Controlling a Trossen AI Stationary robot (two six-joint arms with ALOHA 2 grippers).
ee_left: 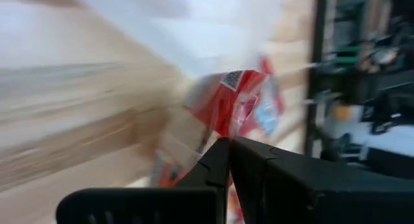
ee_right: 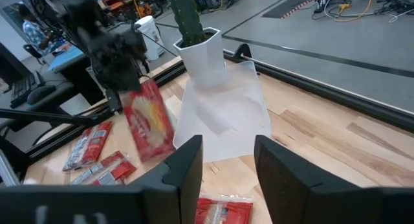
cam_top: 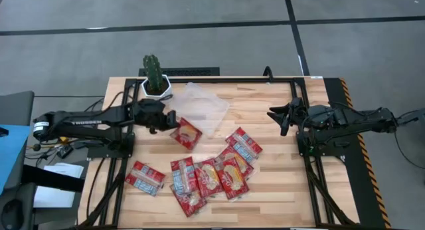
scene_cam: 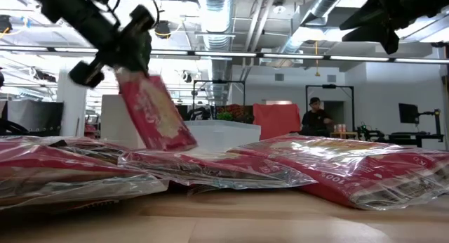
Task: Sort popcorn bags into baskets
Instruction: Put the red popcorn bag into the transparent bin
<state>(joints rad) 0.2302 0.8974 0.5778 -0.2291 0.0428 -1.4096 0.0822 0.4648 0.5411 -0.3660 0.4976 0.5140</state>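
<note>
Transfer step: the left gripper (cam_top: 174, 120), clenched on a popcorn bag (cam_top: 187, 133), hangs just beside the clear basket (cam_top: 211, 114), over which it must next release; the right gripper (ee_right: 225, 160) waits, jaws parted.

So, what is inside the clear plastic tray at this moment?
Nothing shows inside the clear tray; wood shows through it. The left gripper holds one popcorn bag beside its near edge. Its far corner shows to the right of the cactus pot.

Prob. robotics lab: exposed ceiling ducts (scene_cam: 210, 8), workbenches (scene_cam: 414, 138), cables (ee_right: 349, 4).

Glossy, crinkled red film popcorn bags (cam_top: 211, 177) lie on a pale matt wooden table (cam_top: 279, 190) beside a clear plastic tray (cam_top: 202, 107).
</note>
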